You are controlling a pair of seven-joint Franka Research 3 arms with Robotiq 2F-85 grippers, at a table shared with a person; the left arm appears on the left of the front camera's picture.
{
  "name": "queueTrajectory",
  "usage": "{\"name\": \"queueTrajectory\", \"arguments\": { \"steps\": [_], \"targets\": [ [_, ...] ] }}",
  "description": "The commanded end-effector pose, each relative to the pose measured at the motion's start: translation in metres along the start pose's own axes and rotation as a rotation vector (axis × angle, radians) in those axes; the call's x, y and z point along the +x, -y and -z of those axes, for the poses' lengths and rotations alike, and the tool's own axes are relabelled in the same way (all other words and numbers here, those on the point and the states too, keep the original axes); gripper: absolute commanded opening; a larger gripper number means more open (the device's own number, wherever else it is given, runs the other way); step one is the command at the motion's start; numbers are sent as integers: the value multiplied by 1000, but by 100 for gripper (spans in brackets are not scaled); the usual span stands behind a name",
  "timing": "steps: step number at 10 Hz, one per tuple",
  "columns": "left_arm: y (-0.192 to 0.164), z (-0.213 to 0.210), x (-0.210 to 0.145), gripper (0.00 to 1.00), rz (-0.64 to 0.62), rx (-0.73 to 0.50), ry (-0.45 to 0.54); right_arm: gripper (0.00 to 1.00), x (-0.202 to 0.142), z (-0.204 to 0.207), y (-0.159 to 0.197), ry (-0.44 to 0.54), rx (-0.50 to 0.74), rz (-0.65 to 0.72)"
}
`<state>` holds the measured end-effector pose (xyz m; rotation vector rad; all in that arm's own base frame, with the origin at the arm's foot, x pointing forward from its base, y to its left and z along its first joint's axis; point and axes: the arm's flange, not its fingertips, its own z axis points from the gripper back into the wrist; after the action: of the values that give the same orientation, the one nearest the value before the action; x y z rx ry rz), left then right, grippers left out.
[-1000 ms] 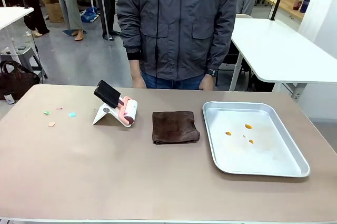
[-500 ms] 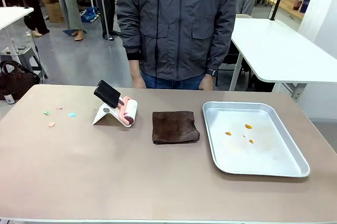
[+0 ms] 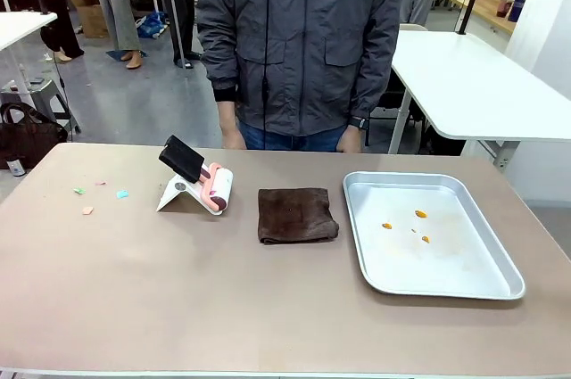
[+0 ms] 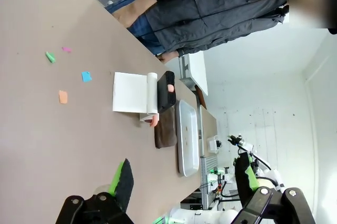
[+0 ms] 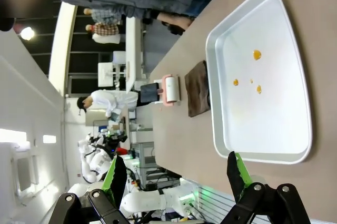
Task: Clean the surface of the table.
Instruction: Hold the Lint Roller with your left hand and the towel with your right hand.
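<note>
Tan bench (image 3: 134, 290) across foreground of front view; person (image 3: 299, 40) in grey jacket standing at far edge. On bench, left to right: small coloured scraps (image 3: 121, 193), lint roller (image 3: 210, 185) propped on white stand, folded brown cloth (image 3: 297, 214), silver tray (image 3: 446, 263) holding orange crumbs (image 3: 420, 214). Left jaws spread wide, empty, above bare bench. Right jaws spread wide, empty, just short of tray's near rim.

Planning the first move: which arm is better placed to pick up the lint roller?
Left. The roller and scraps lie on the table's left side, ahead of the open left hand; the right hand faces the tray.
</note>
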<state>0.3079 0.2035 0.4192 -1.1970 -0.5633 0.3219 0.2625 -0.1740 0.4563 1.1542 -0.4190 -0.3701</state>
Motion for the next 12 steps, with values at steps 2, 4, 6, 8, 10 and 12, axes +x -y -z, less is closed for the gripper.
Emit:
{"name": "queueTrajectory", "arguments": {
  "steps": [2,4,6,8,10,12],
  "targets": [
    [13,2,36,100,17,69,-76,100,-4,37,-38,30,-225,-109],
    [30,26,61,100,69,131,-208,100,-6,89,-77,-55,-432,-253],
    [43,63,84,100,138,199,-368,100,-1,164,-115,-182,-551,-380],
    [59,105,84,100,190,234,-406,100,1,232,-140,-233,-675,-451],
    [65,150,67,100,233,273,-486,100,-5,303,-148,-310,-780,-503],
    [73,191,46,100,287,268,-629,100,-11,362,-152,-322,-826,-479]
  ]
}}
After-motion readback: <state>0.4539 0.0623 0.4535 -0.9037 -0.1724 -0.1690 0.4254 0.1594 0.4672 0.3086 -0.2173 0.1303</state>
